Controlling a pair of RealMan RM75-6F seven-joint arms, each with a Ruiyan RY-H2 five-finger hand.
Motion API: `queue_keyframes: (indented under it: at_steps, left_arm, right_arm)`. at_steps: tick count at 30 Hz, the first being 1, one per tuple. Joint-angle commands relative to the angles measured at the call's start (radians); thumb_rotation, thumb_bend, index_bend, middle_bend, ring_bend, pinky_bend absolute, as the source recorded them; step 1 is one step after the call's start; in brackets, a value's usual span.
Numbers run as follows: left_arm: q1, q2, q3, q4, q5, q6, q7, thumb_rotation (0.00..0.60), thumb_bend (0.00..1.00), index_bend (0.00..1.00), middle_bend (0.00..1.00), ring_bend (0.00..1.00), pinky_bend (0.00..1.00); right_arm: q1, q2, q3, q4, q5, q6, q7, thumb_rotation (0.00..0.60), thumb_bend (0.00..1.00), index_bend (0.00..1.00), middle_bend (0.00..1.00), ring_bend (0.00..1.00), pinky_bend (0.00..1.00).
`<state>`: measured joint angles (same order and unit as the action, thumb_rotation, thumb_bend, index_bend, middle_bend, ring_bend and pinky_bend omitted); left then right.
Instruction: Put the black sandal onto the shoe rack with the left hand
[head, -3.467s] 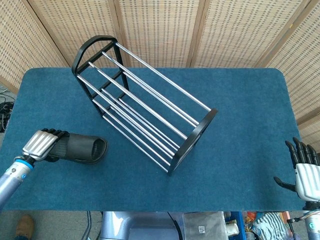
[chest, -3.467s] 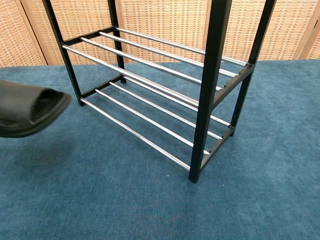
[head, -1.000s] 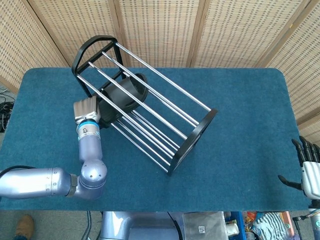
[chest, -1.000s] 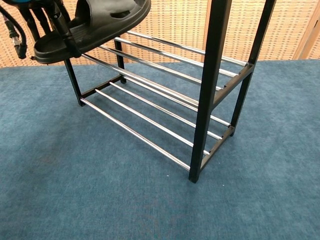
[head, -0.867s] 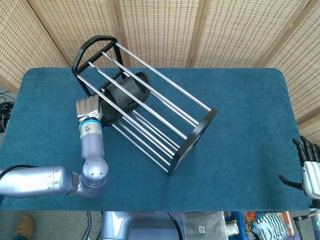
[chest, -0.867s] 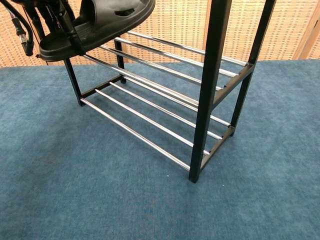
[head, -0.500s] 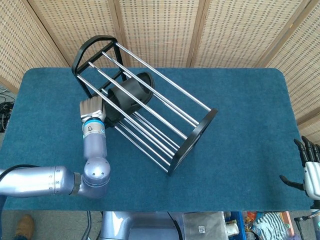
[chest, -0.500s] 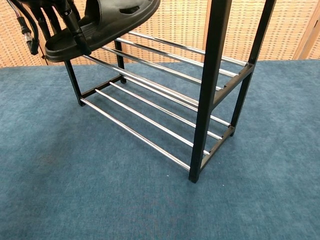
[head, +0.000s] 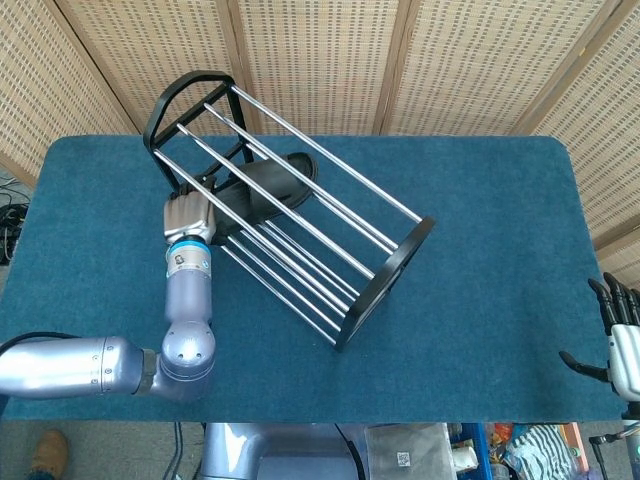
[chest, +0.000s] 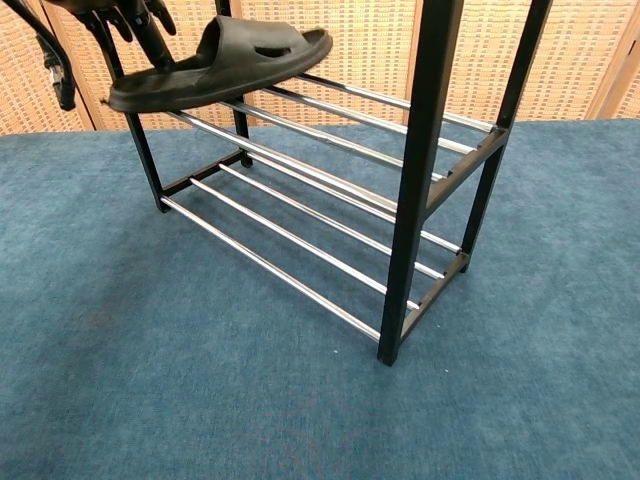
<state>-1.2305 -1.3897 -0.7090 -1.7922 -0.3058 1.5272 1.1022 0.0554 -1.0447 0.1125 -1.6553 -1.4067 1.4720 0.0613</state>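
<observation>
The black sandal (head: 268, 185) (chest: 225, 62) lies flat on the middle rails of the black shoe rack (head: 395, 270) (chest: 425, 150). It sits near the rack's left end, and its heel overhangs the front rail. My left hand (head: 187, 215) (chest: 135, 20) hovers at the heel with its fingers apart. One fingertip (chest: 160, 55) reaches down to the heel's top, and no finger wraps the sole's edge. My right hand (head: 620, 345) sits at the table's near right corner, fingers spread, holding nothing.
The rack stands diagonally on the blue carpeted table (head: 480, 200), with chrome rails on three levels; the lower rails (chest: 300, 240) are bare. Woven wall panels (head: 320, 60) rise behind the table's far edge.
The sandal has tipped from a tilted, gripped pose down flat onto the middle rails. The left hand's fingers have come off the sole's edge. The right hand has not moved.
</observation>
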Motion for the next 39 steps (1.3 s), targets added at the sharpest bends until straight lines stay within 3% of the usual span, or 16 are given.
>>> queue_keyframes:
  at_steps: [1, 12, 17, 20, 21, 25, 29, 35, 39]
  left_arm:
    - [0.016, 0.009, 0.005, -0.015, 0.027, -0.023, -0.018, 0.6, 0.54, 0.0, 0.0, 0.0, 0.02]
    - [0.115, 0.126, 0.022, -0.161, 0.079, -0.158, -0.053, 0.6, 0.54, 0.0, 0.0, 0.0, 0.0]
    - [0.227, 0.252, 0.021, -0.266, 0.118, -0.324, -0.112, 0.6, 0.54, 0.0, 0.0, 0.0, 0.0]
    - [0.32, 0.349, 0.044, -0.321, 0.209, -0.45, -0.142, 0.6, 0.44, 0.0, 0.0, 0.0, 0.0]
    - [0.348, 0.376, 0.055, -0.334, 0.243, -0.489, -0.151, 0.6, 0.37, 0.0, 0.0, 0.0, 0.0]
    - [0.555, 0.526, 0.105, -0.378, 0.539, -0.738, -0.27, 0.6, 0.22, 0.0, 0.0, 0.0, 0.0]
    - [0.762, 0.597, 0.129, -0.384, 0.863, -0.814, -0.407, 0.6, 0.17, 0.0, 0.0, 0.0, 0.0]
    - [1.065, 0.599, 0.218, -0.286, 1.391, -0.724, -0.692, 0.6, 0.03, 0.0, 0.0, 0.0, 0.0]
    - [1.164, 0.548, 0.291, -0.158, 1.659, -0.582, -0.909, 0.6, 0.0, 0.0, 0.0, 0.0, 0.0]
  right_arm:
    - [-0.001, 0.001, 0.0, -0.001, -0.001, 0.002, 0.0, 0.6, 0.0, 0.0, 0.0, 0.0, 0.0]
    - [-0.004, 0.004, -0.003, -0.005, -0.011, 0.009, 0.004, 0.6, 0.0, 0.0, 0.0, 0.0, 0.0]
    - [-0.007, 0.006, -0.008, -0.012, -0.021, 0.015, -0.002, 0.6, 0.0, 0.0, 0.0, 0.0, 0.0]
    - [-0.009, 0.007, -0.009, -0.016, -0.025, 0.019, -0.004, 0.6, 0.0, 0.0, 0.0, 0.0, 0.0]
    - [-0.01, 0.007, -0.009, -0.017, -0.026, 0.021, -0.004, 0.6, 0.0, 0.0, 0.0, 0.0, 0.0]
    - [-0.014, 0.009, -0.011, -0.022, -0.032, 0.028, -0.004, 0.6, 0.0, 0.0, 0.0, 0.0, 0.0]
    - [-0.015, 0.009, -0.013, -0.025, -0.037, 0.032, -0.007, 0.6, 0.0, 0.0, 0.0, 0.0, 0.0]
    - [-0.017, 0.01, -0.015, -0.029, -0.042, 0.036, -0.008, 0.6, 0.0, 0.0, 0.0, 0.0, 0.0]
    - [-0.019, 0.012, -0.017, -0.034, -0.051, 0.042, -0.008, 0.6, 0.0, 0.0, 0.0, 0.0, 0.0]
